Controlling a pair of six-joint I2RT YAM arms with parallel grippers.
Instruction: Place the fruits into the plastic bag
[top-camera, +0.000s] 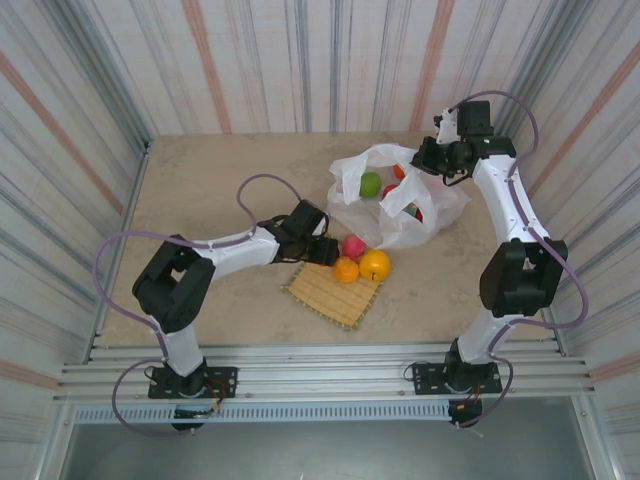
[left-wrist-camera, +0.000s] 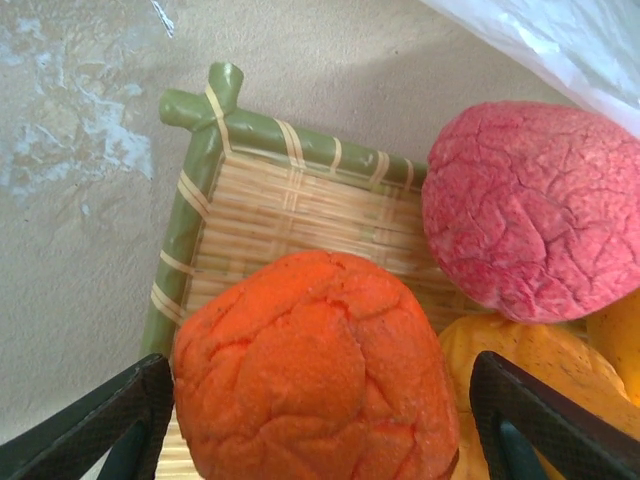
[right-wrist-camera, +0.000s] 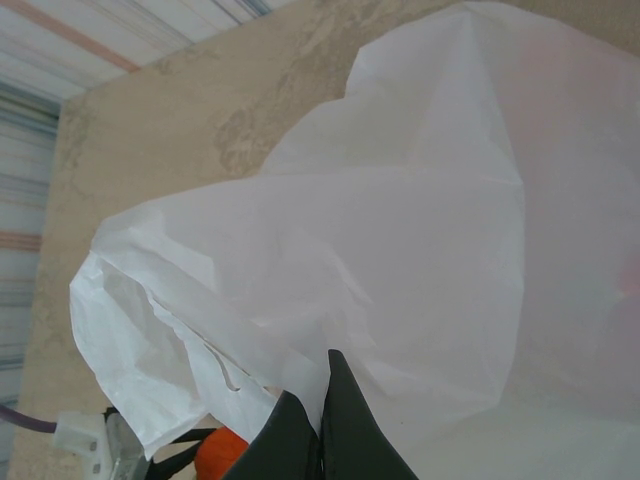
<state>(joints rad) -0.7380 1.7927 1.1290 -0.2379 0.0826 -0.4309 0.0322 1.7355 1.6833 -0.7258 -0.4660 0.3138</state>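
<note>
Beige desk (top-camera: 220, 200), striped walls. Left hand (left-wrist-camera: 320, 415) stood wide astride orange (left-wrist-camera: 300, 340) on mat (left-wrist-camera: 270, 200): pick step. Right hand (right-wrist-camera: 320, 410) pinched bag (right-wrist-camera: 420, 250), at 1 o'clock of mat. Next move likely called for closing on orange, then lifting.

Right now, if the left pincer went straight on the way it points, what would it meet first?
Most likely the round orange toy fruit, sitting between the left pincer's open fingers on the woven straw mat.

Arms (top-camera: 230, 248): 2, white links, black joints
Cables (top-camera: 263, 178): lilac loops
Fingers (left-wrist-camera: 110, 415): black, woven texture
Bases (top-camera: 195, 382): black bolted plates
</note>
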